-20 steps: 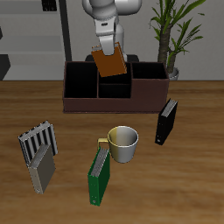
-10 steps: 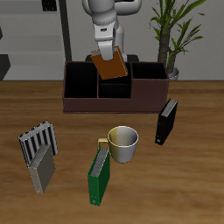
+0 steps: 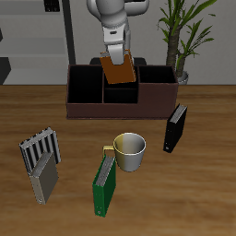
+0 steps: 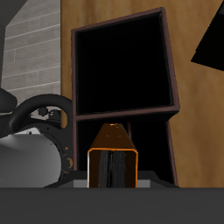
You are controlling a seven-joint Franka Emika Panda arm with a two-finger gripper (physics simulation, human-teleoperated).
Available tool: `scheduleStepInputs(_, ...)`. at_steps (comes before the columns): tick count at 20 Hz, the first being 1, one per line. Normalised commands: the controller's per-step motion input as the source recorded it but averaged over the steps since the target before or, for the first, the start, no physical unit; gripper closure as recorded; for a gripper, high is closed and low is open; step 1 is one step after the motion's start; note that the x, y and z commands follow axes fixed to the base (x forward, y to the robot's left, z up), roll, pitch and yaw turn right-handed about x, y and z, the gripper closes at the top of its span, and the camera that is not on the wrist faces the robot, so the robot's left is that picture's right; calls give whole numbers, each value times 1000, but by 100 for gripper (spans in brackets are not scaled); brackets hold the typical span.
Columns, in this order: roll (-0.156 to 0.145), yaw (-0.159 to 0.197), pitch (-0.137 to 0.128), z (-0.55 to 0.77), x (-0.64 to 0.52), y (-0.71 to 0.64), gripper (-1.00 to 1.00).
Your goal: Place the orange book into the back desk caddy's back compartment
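My gripper (image 3: pixel 116 51) is shut on the orange book (image 3: pixel 117 70) and holds it upright above the middle of the back desk caddy (image 3: pixel 120 103), over the cells nearest the robot. The book hangs nearly straight, its lower edge at about the level of the caddy's rim. In the wrist view the orange book (image 4: pixel 114 166) shows end-on between my fingers, with the caddy's black-lined cells (image 4: pixel 122 70) open below it and a divider (image 4: pixel 122 115) between them.
A black book (image 3: pixel 175 128) stands in front of the caddy. A cream mug (image 3: pixel 130 151) and a green book (image 3: pixel 105 184) sit nearer the front edge. A grey book and a black-and-white striped book stand beside them. A potted plant (image 3: pixel 182 41) stands at the back.
The orange book has turned from tilted to nearly upright and shifted a little to the right over the caddy, still held by the gripper.
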Motion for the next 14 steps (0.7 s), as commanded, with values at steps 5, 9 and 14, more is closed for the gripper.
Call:
scheduleStepInputs(5,23,-10,53,-199,-30,106,100)
scheduleStepInputs(9,4,-3,41,-173,36,111,100)
scheduleStepInputs(14,-2,-2,39,-176,65,13,100)
